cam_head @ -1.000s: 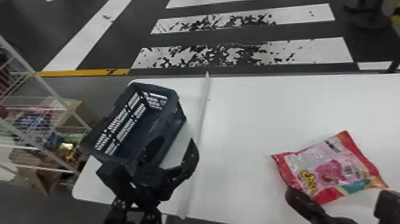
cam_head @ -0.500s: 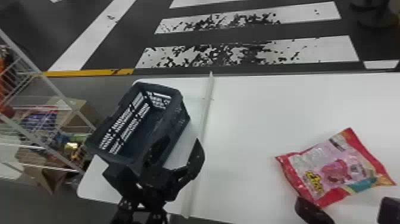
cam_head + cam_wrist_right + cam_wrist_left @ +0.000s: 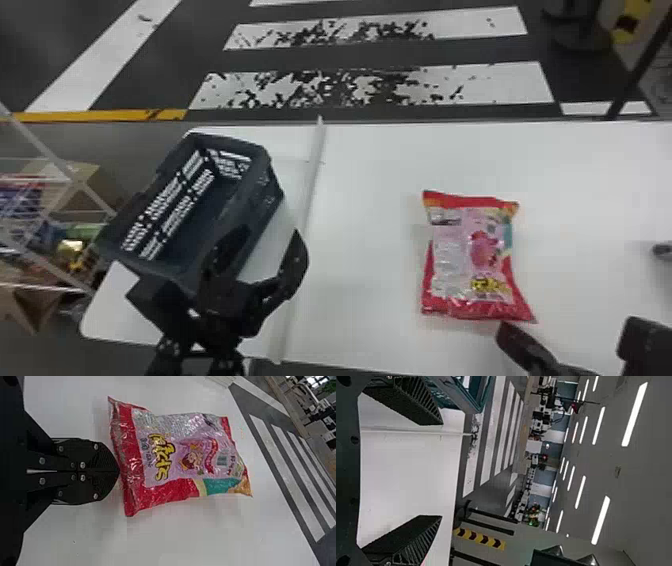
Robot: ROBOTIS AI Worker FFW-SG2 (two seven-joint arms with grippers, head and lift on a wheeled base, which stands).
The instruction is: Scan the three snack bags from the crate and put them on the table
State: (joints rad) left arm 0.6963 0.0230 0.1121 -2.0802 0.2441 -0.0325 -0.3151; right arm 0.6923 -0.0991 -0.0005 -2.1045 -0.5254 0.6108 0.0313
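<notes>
Right gripper point(image 3: 506, 330): was pressed together
Left gripper point(image 3: 268, 235): was spread
Bag point(image 3: 467, 260): lay on table point(image 3: 370, 200), just ahead of right fingertips
Long axis: ran away from robot, yellow lettering nearer

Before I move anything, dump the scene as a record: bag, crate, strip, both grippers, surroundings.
snack bag: red and pink, lying on the table, yellow lettering toward the robot
crate: dark, openwork sides, on the table's left part
strip: long, thin, pale; runs between crate and bag
left gripper: open, by the crate's near end
right gripper: shut, tips at the bag's near edge, contact unclear
surroundings: wire rack off to the left, striped floor beyond the table
</notes>
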